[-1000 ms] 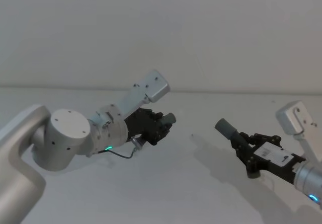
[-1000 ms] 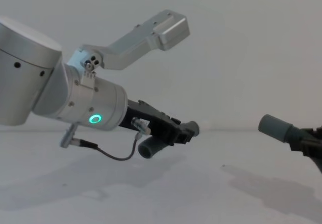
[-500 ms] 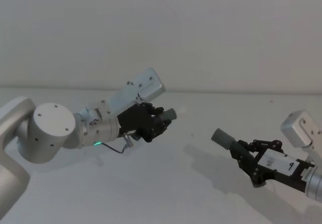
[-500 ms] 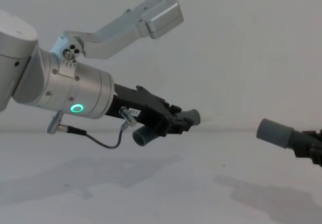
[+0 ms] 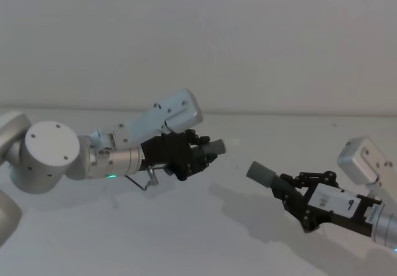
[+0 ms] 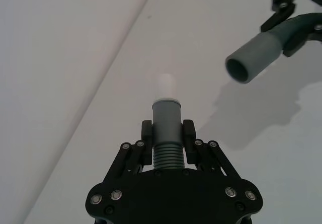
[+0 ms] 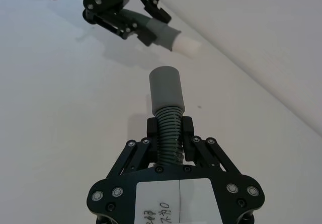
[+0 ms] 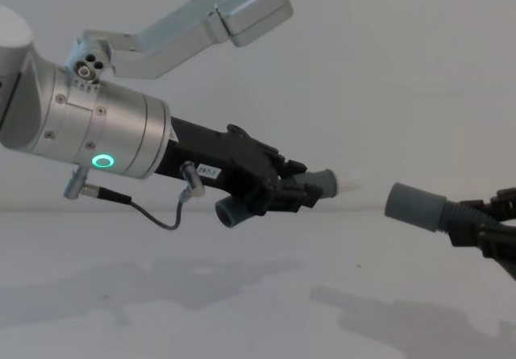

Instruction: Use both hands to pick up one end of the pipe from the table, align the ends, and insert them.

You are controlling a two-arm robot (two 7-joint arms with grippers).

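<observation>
In the chest view the left gripper is seen at mid-frame, clamped on the short piece, whose collar and whitish tip are pointed toward the right edge. At the right edge the right gripper is closed on the long piece just behind its cuff. The cuff is turned toward the tip from slightly lower in the frame. Tip and cuff are separated by a clear gap, and no contact is seen. Both pieces are held off the table, on which their shadows are cast. In the head view the same layout is shown: the short piece is left of centre, and the cuff is lower and to its right. In the left wrist view the cuff is found well to one side of the line along which the tip points, so the two long axes are judged to cross at an angle and not to coincide. The coming move is therefore judged to turn on bringing the two axes into one line before the gap is closed. Neither arm is judged nearer, since the gap lies between them. Two grippers, two pipe pieces, one tip and one cuff are counted.
</observation>
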